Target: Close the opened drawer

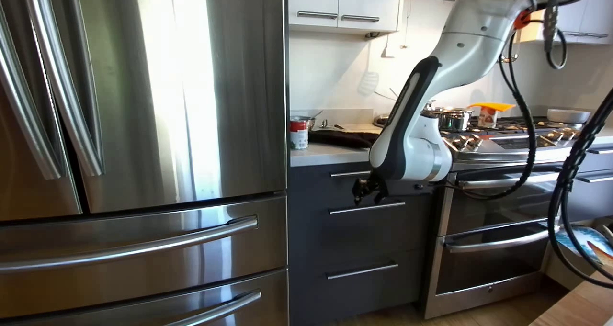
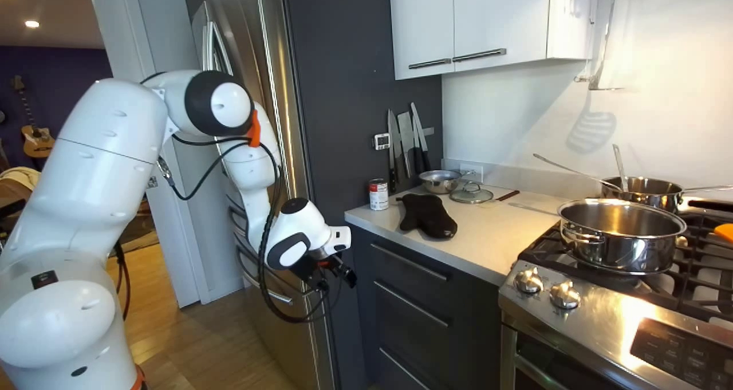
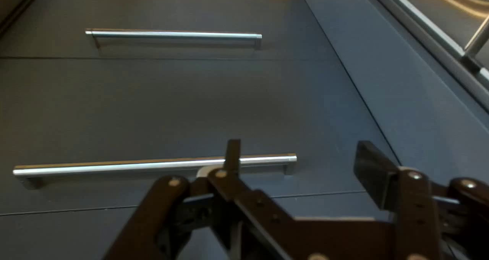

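Observation:
The cabinet has two deep dark grey drawers with steel bar handles: a middle one (image 1: 364,232) and a bottom one (image 1: 359,292). Both fronts sit flush, and no pale box sides show. I cannot tell which is the task's drawer. The wrist view is upside down; it shows the middle drawer (image 3: 172,111) and the bottom drawer (image 3: 172,8). My gripper (image 1: 369,196) is open and empty, in front of the cabinet near the middle handle's height. In the wrist view, its fingers (image 3: 298,157) are apart, one overlapping the middle handle (image 3: 114,167). Contact is not clear.
A shallower top drawer handle (image 1: 349,174) sits under the counter (image 2: 487,224). The steel fridge (image 1: 249,101) and the oven (image 1: 488,259) flank the cabinet. A dark mitt (image 2: 426,215) and a can (image 2: 378,194) lie on the counter. Loose cables (image 1: 570,173) hang by the arm.

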Robot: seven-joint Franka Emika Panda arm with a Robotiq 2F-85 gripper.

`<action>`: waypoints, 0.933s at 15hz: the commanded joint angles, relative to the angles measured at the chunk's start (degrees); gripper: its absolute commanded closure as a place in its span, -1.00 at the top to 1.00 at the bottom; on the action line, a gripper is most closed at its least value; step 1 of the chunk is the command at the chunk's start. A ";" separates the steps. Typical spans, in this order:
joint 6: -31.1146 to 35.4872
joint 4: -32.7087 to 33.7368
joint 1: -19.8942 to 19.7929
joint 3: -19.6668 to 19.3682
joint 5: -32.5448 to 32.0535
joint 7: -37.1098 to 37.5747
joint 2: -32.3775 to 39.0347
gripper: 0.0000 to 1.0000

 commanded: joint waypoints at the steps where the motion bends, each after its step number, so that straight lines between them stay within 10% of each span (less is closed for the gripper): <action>1: -14.02 -9.51 -1.17 -4.54 -9.78 -0.11 -13.89 1.00; 6: -30.19 -13.41 -2.09 -8.80 -20.24 -7.22 -25.79 1.00; 12: -40.84 -15.17 -0.26 -10.97 -8.56 -30.33 -37.67 1.00; 14: -38.77 -13.16 0.44 -11.73 -11.86 -26.17 -34.21 1.00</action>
